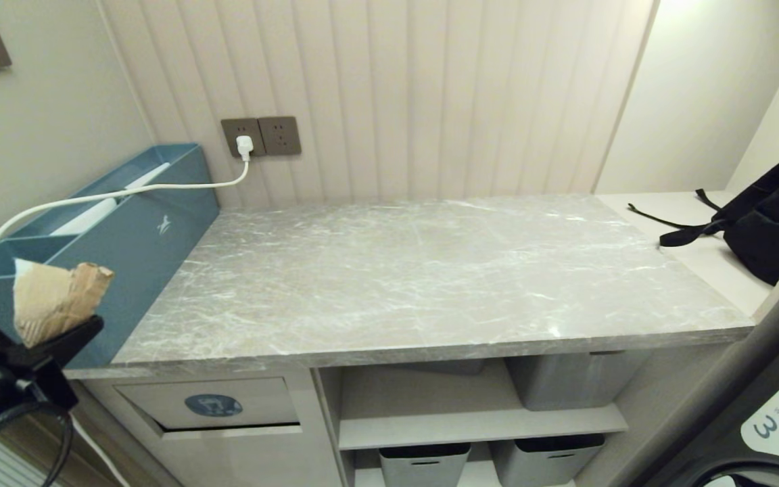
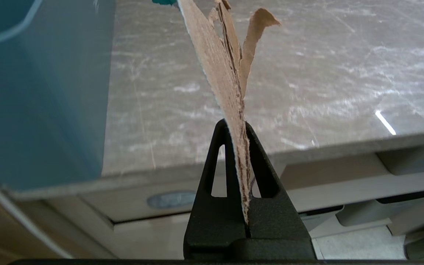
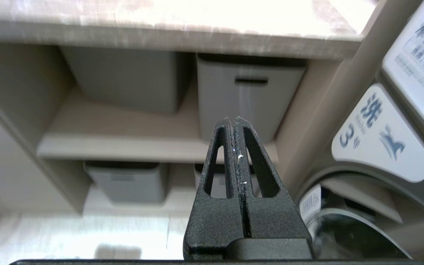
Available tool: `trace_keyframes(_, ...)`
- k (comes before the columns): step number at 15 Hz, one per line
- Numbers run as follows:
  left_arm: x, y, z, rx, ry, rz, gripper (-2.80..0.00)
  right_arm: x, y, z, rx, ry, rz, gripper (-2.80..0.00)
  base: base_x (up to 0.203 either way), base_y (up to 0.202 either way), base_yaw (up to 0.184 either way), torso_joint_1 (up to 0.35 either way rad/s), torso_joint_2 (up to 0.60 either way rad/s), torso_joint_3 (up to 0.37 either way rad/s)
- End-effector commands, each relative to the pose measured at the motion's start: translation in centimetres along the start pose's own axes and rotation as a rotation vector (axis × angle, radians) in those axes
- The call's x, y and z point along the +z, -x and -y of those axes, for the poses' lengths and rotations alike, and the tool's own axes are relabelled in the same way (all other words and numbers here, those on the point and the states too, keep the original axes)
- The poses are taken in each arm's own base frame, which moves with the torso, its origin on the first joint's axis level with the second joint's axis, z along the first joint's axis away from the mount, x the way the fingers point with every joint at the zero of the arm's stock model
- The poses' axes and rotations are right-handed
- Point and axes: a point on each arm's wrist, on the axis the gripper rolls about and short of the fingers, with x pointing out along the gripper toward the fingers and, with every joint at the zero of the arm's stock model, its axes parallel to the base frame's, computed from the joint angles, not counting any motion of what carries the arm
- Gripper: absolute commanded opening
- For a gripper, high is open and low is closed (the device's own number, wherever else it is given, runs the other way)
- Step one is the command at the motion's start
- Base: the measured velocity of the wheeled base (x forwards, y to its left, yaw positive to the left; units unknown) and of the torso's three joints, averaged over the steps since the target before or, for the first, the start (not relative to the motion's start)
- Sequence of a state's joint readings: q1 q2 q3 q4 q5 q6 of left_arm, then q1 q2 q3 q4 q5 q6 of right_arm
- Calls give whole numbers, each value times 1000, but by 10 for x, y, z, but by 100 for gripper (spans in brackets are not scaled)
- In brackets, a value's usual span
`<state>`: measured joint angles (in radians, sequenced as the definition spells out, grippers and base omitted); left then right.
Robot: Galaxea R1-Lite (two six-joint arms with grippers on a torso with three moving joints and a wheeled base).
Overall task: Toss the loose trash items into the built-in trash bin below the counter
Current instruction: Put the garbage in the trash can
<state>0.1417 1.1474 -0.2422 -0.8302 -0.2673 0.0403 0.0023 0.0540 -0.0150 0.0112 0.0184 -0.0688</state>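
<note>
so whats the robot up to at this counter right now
The left gripper is shut on a brown paper scrap, holding it up at the counter's left end by the teal box. The trash bin flap with the blue sticker sits below, not yet pushed in. The marble countertop shows no other scraps. The right gripper is shut on a thin, shiny clear thing, low by the grey tubs.

The head view looks forward and down on the marble desk (image 1: 423, 270) from above its front edge, taking in the shelves below. The left wrist view sits close behind the left pincer (image 2: 237, 127), facing across the desk's front edge beside the teal box (image 2: 39, 92); it shares with the head view the desk top, that box and the blue sticker (image 2: 171, 199) under the edge. The right wrist view, behind the right pincer (image 3: 234, 119), looks from a little above desk level at the grey tubs (image 3: 248, 95), also seen from the head.
</note>
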Motion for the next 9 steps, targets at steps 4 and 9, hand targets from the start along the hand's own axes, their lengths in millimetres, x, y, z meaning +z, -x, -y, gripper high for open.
trace_keyframes(4,-28,37,11,7,-8,-21,-280,-4,3,0,-8,-37,48,-280,0,0,0,0,0,0)
trace_keyframes(9,-56,83,22,100,-65,-77,-280,-4,3,0,-8,-34,48,-280,0,0,0,0,0,0)
